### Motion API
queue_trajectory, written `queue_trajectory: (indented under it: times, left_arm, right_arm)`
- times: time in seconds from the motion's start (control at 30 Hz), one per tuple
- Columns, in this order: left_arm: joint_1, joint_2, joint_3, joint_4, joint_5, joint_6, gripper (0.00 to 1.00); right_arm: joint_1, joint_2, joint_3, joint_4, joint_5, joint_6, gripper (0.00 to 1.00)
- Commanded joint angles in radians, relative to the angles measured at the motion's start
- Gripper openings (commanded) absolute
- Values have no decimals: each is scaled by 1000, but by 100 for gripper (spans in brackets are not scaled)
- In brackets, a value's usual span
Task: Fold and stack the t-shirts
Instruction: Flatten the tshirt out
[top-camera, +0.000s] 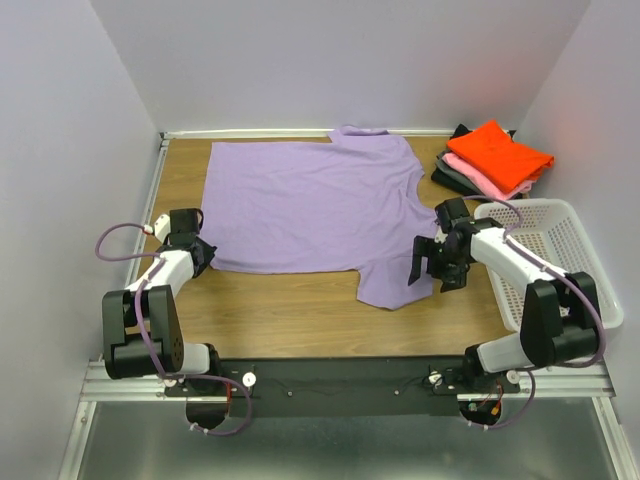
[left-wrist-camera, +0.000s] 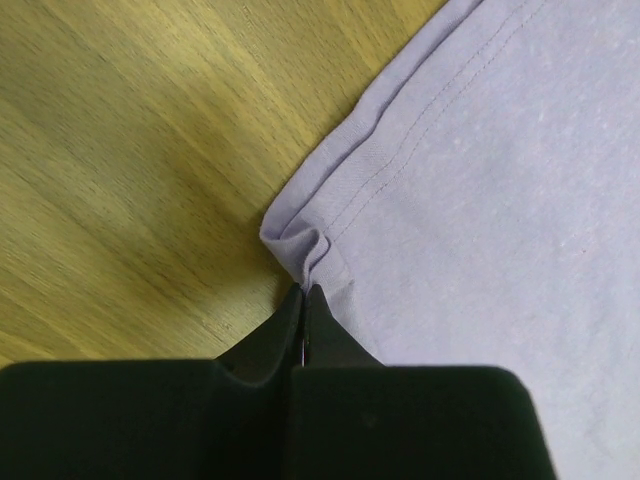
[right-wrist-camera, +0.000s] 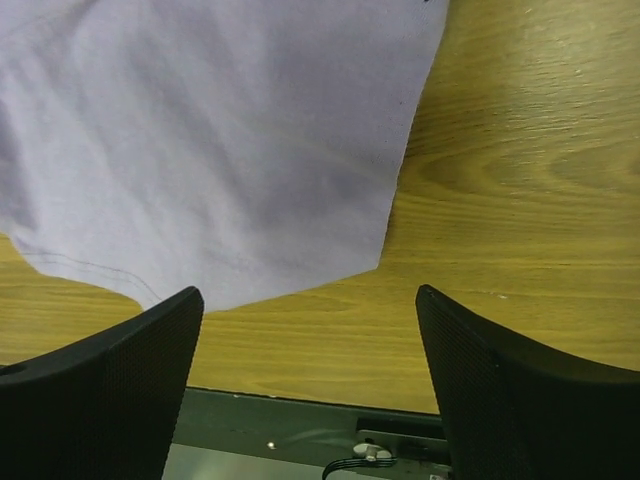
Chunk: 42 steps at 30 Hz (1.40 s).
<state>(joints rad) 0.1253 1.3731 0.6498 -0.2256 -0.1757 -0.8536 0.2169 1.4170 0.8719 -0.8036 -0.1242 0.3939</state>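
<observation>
Lavender t-shirt (top-camera: 310, 205), top view: spread flat at centre; folded shirts (top-camera: 495, 160) stacked far right, beyond the basket (top-camera: 575, 225).
Left gripper (left-wrist-camera: 303, 295), left wrist view: closed, pinching the hem corner (left-wrist-camera: 305, 245); we judge the bite small, so we lift slowly.
Right gripper (right-wrist-camera: 308, 300), right wrist view: wide apart, empty, above the sleeve edge (right-wrist-camera: 300, 265); we lower and pinch before folding.

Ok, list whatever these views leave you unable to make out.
Top view: the dark grey t-shirt lies mostly under the pink t-shirt and orange t-shirt; stack count unclear.
Top view: the right arm covers part of the basket's floor.
Left wrist view: the left hand blocks the lavender t-shirt's near hem.
</observation>
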Motion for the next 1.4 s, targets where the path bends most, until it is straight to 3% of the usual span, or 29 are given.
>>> queue_trajectory:
  times: [0.0,0.27,0.43,0.53,0.6,0.67,0.73,0.93,1.1,1.3,1.37]
  left_arm:
    - [7,-2,-4,14,5,18,0]
    - [7,7,5,11,15,39,0]
    - [10,4,2,9,10,42,0]
    - [13,9,7,9,8,42,0]
    - [14,14,14,12,10,42,0]
    - [16,18,19,12,13,45,0]
    - [16,21,17,14,16,45,0]
    - [17,27,20,17,19,47,0]
    - [20,43,37,16,24,54,0]
    - [20,55,36,20,31,65,0]
    - [22,63,30,26,41,70,0]
  right_arm:
    - [2,37,-36,40,-37,11,92]
    - [2,95,-39,87,-72,-12,85]
    - [4,115,-34,96,-81,-15,67]
    - [4,123,-30,93,-91,-18,53]
    - [2,123,-5,83,-103,-20,34]
    - [2,129,50,43,-123,-18,9]
    - [3,145,96,-8,-129,-23,4]
    - [1,253,301,-83,-105,-30,9]
    - [2,309,366,-97,-89,-21,35]
    - [1,217,358,-83,-104,-36,61]
    - [1,183,313,-85,-83,-38,65]
